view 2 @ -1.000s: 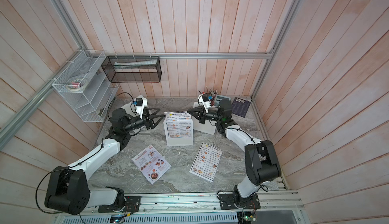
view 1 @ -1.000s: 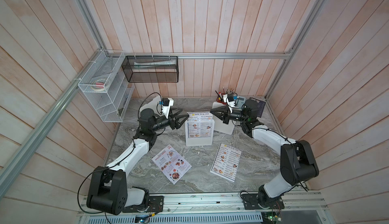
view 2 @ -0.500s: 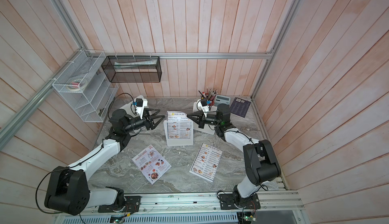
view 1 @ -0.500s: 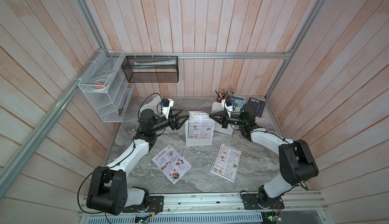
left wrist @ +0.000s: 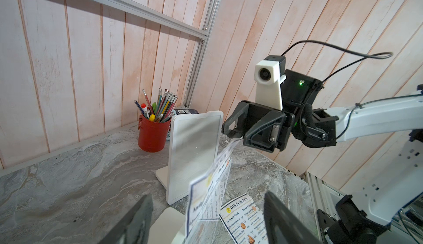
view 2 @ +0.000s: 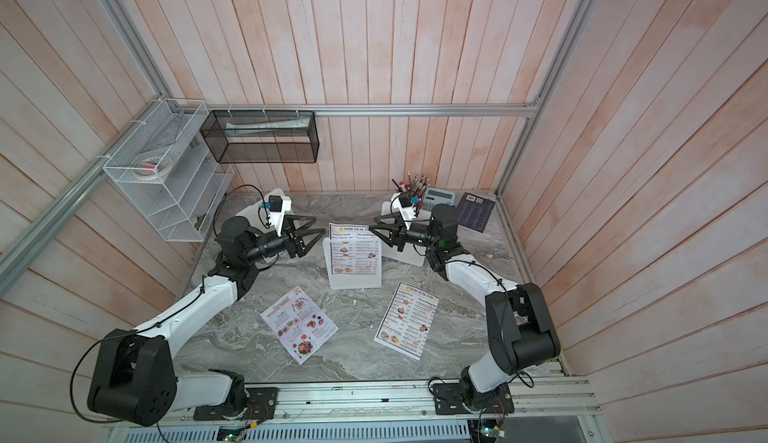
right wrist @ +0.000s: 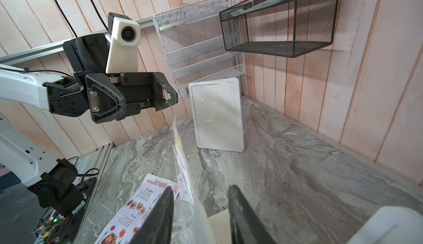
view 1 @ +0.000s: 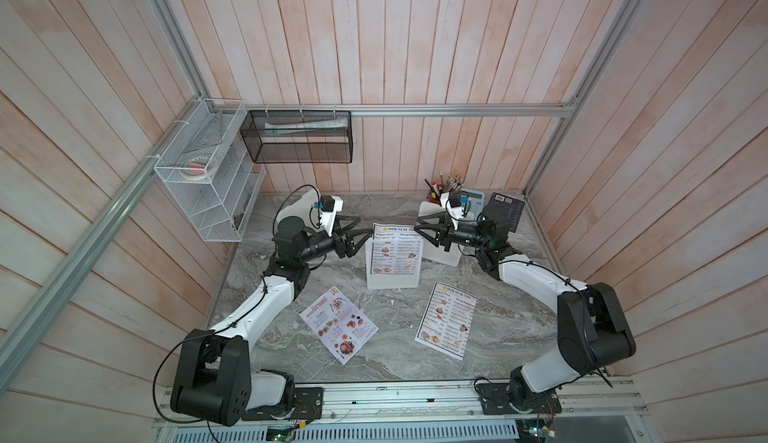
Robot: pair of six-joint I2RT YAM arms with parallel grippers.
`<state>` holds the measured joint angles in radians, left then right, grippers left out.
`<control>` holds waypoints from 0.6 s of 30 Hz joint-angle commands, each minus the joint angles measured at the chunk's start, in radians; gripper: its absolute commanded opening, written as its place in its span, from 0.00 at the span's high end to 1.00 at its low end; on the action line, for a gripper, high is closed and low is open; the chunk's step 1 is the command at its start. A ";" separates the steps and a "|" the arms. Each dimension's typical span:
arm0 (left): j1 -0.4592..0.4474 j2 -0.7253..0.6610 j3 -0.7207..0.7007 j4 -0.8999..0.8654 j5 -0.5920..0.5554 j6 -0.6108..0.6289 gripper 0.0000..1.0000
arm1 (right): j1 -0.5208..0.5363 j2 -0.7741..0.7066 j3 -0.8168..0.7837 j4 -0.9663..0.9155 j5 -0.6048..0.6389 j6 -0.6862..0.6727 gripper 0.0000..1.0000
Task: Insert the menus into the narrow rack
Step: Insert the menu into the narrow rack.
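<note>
Right pincer (view 1: 417, 231) has parted, releasing the DIM SUM INN menu (view 1: 393, 254) upright in the clear rack (view 1: 390, 282); left pincer (view 1: 369, 234) gapes wide. Special Menu (view 1: 338, 324) lies flat on the surface (view 1: 511, 328): probably light, floppy; pinch an edge.

"DIM SUM INN" menu (view 1: 446, 321), "SPECIAL MENU" sheet (right wrist: 132, 208)

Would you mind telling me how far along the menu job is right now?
Done: one Dim Sum Inn menu stands in the rack.
In hand: nothing. The left gripper and right gripper flank that sheet's top edge with jaws open.
Left: the Special Menu and the second Dim Sum Inn menu lie flat on the table.
</note>
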<state>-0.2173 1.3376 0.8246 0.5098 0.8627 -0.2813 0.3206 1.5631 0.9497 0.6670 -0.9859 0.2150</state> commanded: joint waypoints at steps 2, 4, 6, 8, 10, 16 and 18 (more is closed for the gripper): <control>-0.005 -0.025 -0.016 0.006 0.005 0.001 0.22 | -0.015 -0.012 0.013 -0.020 0.020 -0.012 0.56; -0.005 -0.025 -0.016 0.006 0.004 0.001 0.22 | -0.019 -0.008 0.011 -0.021 0.013 -0.009 0.55; -0.004 -0.025 -0.016 0.007 0.005 0.000 0.22 | -0.019 -0.001 0.014 -0.020 -0.013 -0.009 0.56; -0.004 -0.023 -0.015 0.006 0.005 0.001 0.22 | -0.013 0.010 0.022 -0.017 -0.051 -0.003 0.64; -0.004 -0.024 -0.013 0.004 0.005 0.000 0.22 | -0.004 0.019 0.030 -0.031 -0.066 -0.015 0.71; -0.004 -0.026 -0.014 0.004 0.004 0.001 0.22 | 0.016 0.043 0.055 -0.085 -0.062 -0.060 0.84; -0.004 -0.028 -0.013 0.003 0.003 0.000 0.22 | 0.017 0.046 0.061 -0.092 -0.063 -0.064 0.93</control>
<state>-0.2173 1.3293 0.8207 0.5098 0.8627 -0.2813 0.3344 1.5936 0.9764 0.6067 -1.0306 0.1684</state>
